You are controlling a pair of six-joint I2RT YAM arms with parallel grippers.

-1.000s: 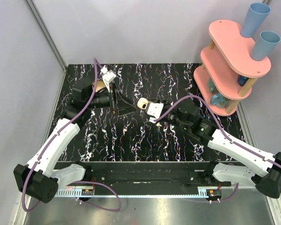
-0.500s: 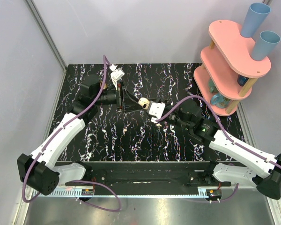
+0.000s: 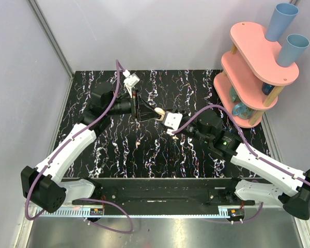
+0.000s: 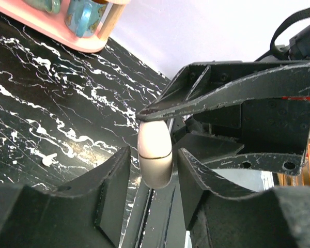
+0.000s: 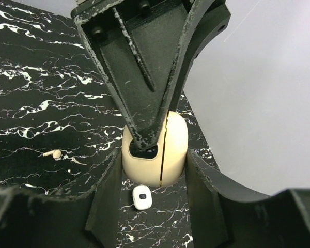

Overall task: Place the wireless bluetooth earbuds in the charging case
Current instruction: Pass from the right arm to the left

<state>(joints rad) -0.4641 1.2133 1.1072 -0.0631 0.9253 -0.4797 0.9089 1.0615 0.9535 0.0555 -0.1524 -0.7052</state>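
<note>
**Overhead view.** The left arm (image 3: 67,150) runs from the lower left corner to the middle of the frame. Its wrist is rolled so that the white camera block (image 3: 132,80) sits on the upper side. The right arm (image 3: 258,163) reaches in low from the lower right. The two meet tip to tip just above the centre of the black marbled table (image 3: 196,88).

**Grip.** The right gripper (image 5: 155,152) clamps the charging case (image 5: 170,150), a cream egg-shaped shell with a seam down its middle. It holds the case clear of the table, at the centre of the right wrist view. The left gripper (image 4: 154,155) stands narrow about the same case, with one finger (image 5: 139,88) crossing the case's front. In the left wrist view thin dark gaps show at both sides, so contact cannot be told.

**Markings.** A finger of the right gripper bears a thin red line (image 4: 297,97). A green light (image 3: 225,138) glows on the right arm.

**Surroundings.** One earbud (image 5: 52,153) lies on the table at the left of the right wrist view, well apart from the case. A small white rounded piece (image 5: 141,197) shows just under the case in that view, too small to identify. A pink tiered shelf (image 3: 253,67) stands at the upper right with two blue cups (image 3: 281,20) on top. Purple cables (image 3: 106,103) trail along both arms.
</note>
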